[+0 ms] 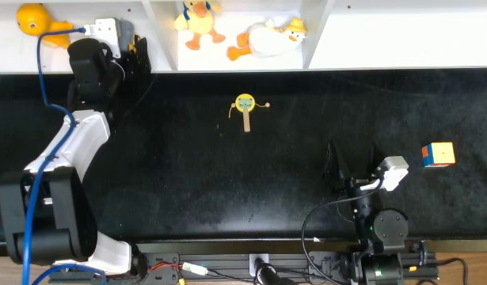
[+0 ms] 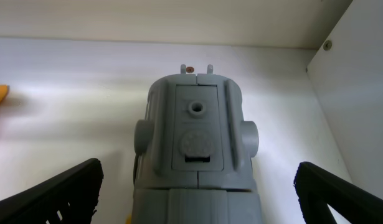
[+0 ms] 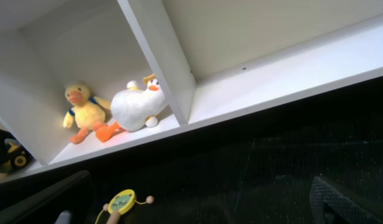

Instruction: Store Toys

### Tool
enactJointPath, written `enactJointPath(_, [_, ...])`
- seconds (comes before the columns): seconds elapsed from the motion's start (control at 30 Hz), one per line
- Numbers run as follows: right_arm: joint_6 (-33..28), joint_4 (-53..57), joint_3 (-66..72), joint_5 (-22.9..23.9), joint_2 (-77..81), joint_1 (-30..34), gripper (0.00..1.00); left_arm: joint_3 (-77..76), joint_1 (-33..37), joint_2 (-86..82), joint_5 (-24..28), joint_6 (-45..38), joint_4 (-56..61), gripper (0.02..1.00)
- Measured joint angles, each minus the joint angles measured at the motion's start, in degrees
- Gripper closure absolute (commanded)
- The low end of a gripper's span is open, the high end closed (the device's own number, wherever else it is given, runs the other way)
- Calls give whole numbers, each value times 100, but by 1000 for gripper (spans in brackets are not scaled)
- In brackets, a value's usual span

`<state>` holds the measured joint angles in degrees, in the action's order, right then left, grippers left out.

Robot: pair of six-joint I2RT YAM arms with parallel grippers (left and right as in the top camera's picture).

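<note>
The left claw (image 2: 197, 183), released, straddles a grey and yellow toy truck that sits between its spread fingers inside the shelf (image 2: 66, 68). A careless pull-back could snag the toy and tip it or drag it back out. On the table, a rattle (image 1: 245, 107) lies well ahead of the empty, wide-open right claw (image 3: 200, 190), with a cube (image 1: 438, 154) near its right side; both are unstored.
</note>
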<state>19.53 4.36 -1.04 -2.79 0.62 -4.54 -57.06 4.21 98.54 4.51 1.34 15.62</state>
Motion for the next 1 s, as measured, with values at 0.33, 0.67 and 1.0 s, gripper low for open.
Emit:
enactJointPath(0.33, [-2, 2, 0, 2, 0, 0, 7, 0, 0, -809, 22, -22, -1322, 20])
enactJointPath(0.67, [0, 2, 0, 0, 0, 0, 5, -35, -2, -2640, -13, -26, -3818, 20])
enactJointPath(1.0, [2, 0, 0, -2, 0, 0, 5, -44, -11, -4804, -52, -39, -5727, 20])
